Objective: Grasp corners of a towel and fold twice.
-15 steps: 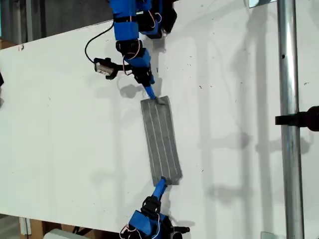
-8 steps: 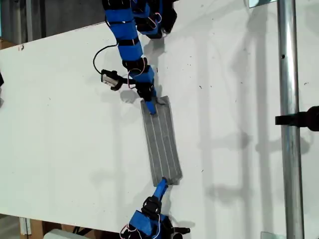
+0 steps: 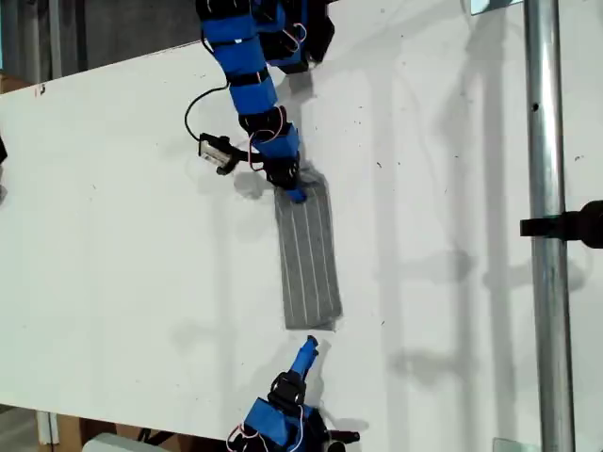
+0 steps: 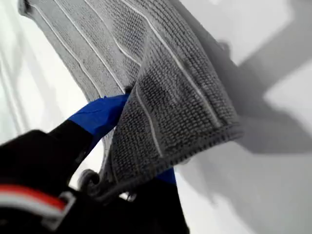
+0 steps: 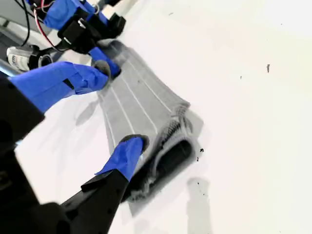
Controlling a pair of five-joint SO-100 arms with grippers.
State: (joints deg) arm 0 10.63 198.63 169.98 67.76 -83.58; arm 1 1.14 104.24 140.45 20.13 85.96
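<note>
towel (image 3: 308, 252) folded into a long strip, laid lengthwise between the arms | my first gripper (image 3: 295, 193) clamped on its far end | my second gripper (image 3: 306, 353) spread, empty, just beyond its near end, in line.

towel (image 3: 308, 259) on table (image 3: 122, 235), first pincer (image 3: 294, 191) above, second pincer (image 3: 306, 353) below

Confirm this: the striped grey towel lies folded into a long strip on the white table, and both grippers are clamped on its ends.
Not both. Only my first gripper clamps the towel; the second wrist view shows my second gripper open, off the cloth. The rest stands.
</note>
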